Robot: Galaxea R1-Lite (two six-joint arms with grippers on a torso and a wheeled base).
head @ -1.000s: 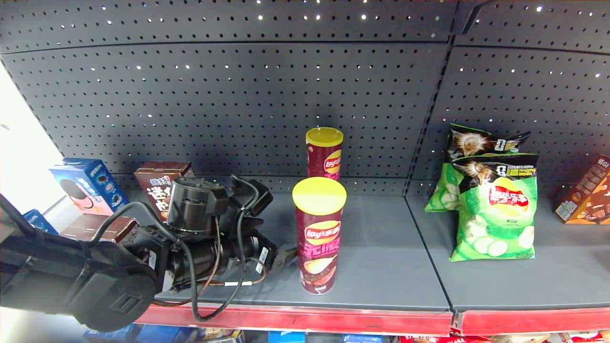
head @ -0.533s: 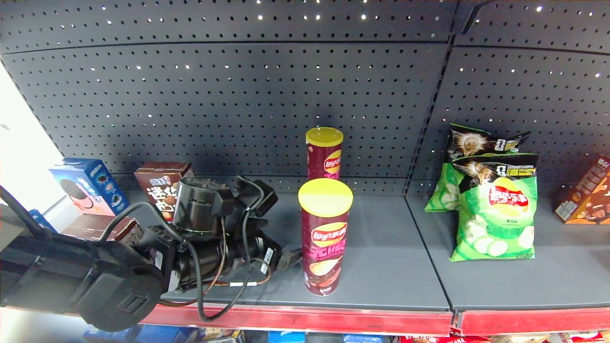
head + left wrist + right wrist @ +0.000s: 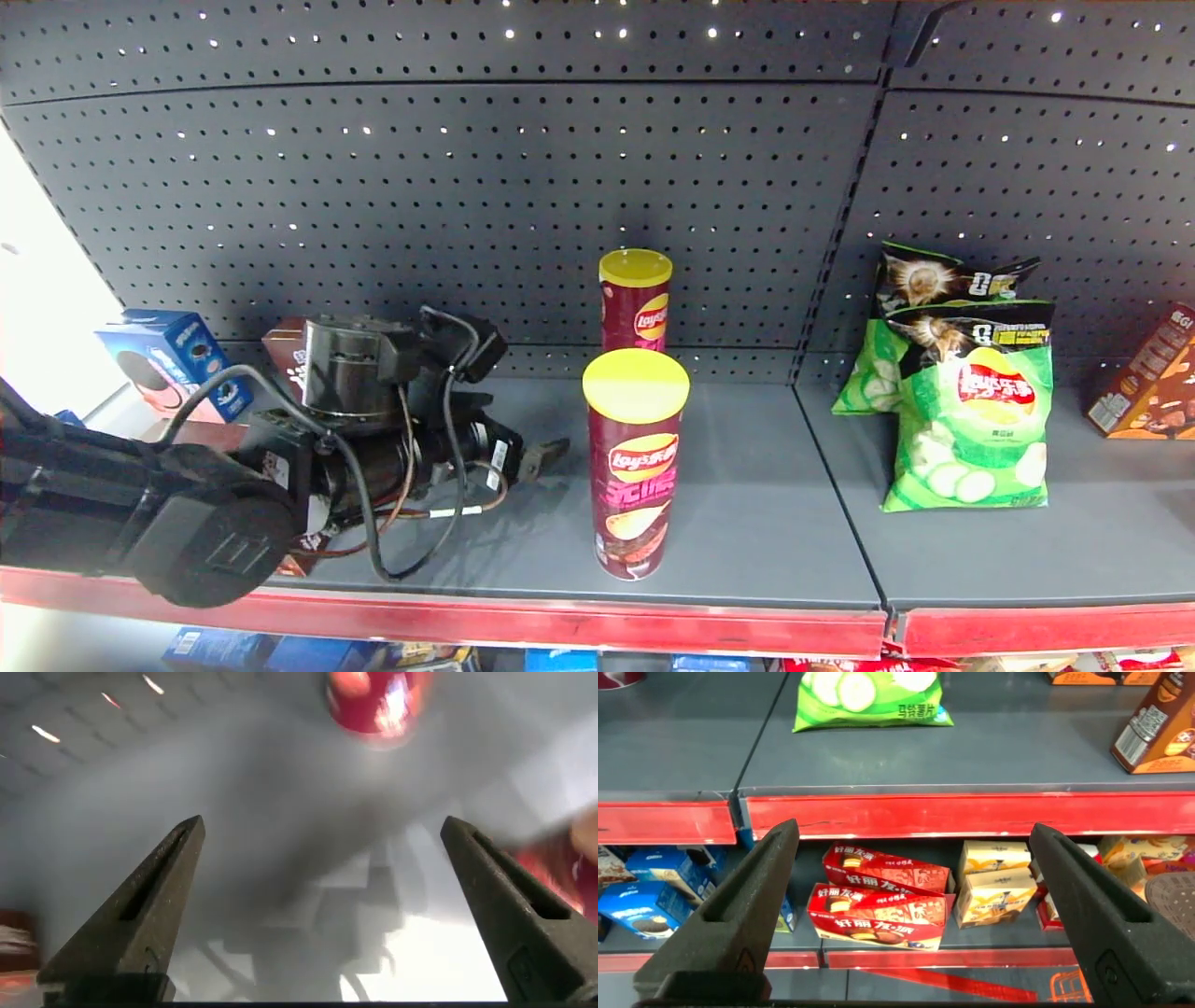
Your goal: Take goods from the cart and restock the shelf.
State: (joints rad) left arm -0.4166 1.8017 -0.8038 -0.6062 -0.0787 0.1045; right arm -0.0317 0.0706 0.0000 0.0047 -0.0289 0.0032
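A maroon chip can with a yellow lid (image 3: 635, 476) stands upright near the front of the grey shelf (image 3: 747, 504). A second can of the same kind (image 3: 636, 299) stands behind it by the back wall. My left gripper (image 3: 544, 455) hovers just left of the front can, apart from it. In the left wrist view my left gripper (image 3: 322, 826) is open and holds nothing, and the can (image 3: 378, 700) is a red blur beyond it. My right gripper (image 3: 915, 833) hangs open and holds nothing in front of the shelf's red edge (image 3: 971, 812).
Two green chip bags (image 3: 976, 411) lean at the right, with a brown box (image 3: 1153, 383) beyond them. A blue box (image 3: 168, 359) and a brown box (image 3: 285, 345) sit behind my left arm. Red boxes (image 3: 878, 905) lie on the lower shelf.
The front can shifted slightly right and now stands free. My left gripper pulled back to the left and a little up, away from the can.
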